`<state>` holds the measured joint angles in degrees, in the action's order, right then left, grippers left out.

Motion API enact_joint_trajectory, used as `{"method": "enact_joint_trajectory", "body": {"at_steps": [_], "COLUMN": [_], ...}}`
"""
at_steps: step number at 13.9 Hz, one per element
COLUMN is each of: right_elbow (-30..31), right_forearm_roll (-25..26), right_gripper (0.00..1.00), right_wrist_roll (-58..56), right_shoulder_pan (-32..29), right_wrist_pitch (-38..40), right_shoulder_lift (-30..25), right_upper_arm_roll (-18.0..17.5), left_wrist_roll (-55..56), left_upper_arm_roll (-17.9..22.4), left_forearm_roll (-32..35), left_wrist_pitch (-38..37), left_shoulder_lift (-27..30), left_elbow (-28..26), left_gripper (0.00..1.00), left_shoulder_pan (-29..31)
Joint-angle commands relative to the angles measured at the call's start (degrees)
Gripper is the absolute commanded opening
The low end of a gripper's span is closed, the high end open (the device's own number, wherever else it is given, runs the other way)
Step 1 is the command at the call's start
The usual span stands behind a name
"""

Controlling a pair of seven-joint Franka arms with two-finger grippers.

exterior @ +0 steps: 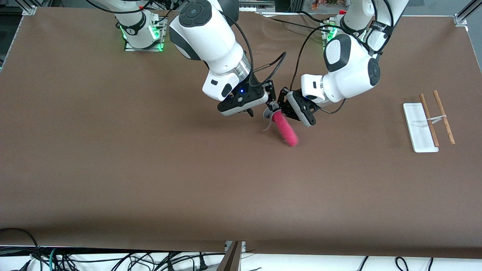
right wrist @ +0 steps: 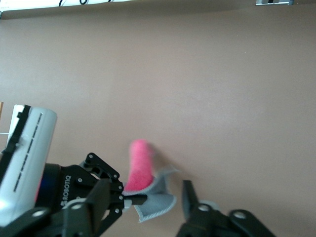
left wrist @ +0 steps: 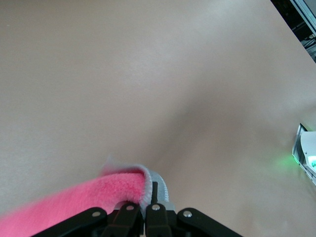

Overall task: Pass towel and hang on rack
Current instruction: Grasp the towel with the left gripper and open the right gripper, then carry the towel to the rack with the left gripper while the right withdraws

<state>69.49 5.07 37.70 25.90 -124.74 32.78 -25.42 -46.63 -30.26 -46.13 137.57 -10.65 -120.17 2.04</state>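
Observation:
The towel (exterior: pixel 285 130) hangs in the air over the middle of the table, its pink side rolled outward and its grey corner with the pale stitched edge (exterior: pixel 269 115) uppermost. My left gripper (exterior: pixel 276 109) is shut on that grey corner; in the left wrist view the fingers (left wrist: pixel 154 193) pinch the towel's edge (left wrist: pixel 98 197). My right gripper (exterior: pixel 251 112) is open beside the towel and holds nothing; one of its fingers (right wrist: pixel 188 197) stands apart from the towel (right wrist: pixel 157 202). The rack (exterior: pixel 419 128) lies toward the left arm's end of the table, with its two wooden rods (exterior: pixel 444 117).
The brown table (exterior: pixel 150 169) spreads wide under both arms. The right arm's base plate with a green light (left wrist: pixel 306 157) shows in the left wrist view. Cables hang along the table's edge nearest the front camera (exterior: pixel 113 259).

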Motion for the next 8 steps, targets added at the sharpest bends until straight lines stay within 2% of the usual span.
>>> {"method": "enact_joint_trajectory", "body": {"at_steps": [1, 4, 8], "right_elbow": [-0.50, -0.50, -0.50], "right_forearm_roll": [0.90, 2.39, 2.40], "right_gripper": [1.00, 1.00, 1.00], "right_wrist_roll": [0.53, -0.95, -8.67], "right_shoulder_pan": [0.29, -0.14, -0.67], "right_wrist_pitch": [-0.33, 0.02, 1.51], "right_shoulder_lift": [0.00, -0.09, -0.53], "right_upper_arm_roll": [0.19, 0.28, 3.79], "left_wrist_roll": [-1.71, -1.54, -1.27], "left_upper_arm_roll": [-0.07, -0.07, -0.07], "left_forearm_roll": [0.85, 11.12, 22.54], "left_wrist_pitch": [-4.04, -13.86, -29.07], "left_shoulder_lift": [2.21, 2.12, 0.28], "left_elbow": [-0.68, 3.87, 11.43], "left_gripper": [0.00, 0.00, 0.00], "left_shoulder_pan": [3.92, 11.65, 24.12]}}
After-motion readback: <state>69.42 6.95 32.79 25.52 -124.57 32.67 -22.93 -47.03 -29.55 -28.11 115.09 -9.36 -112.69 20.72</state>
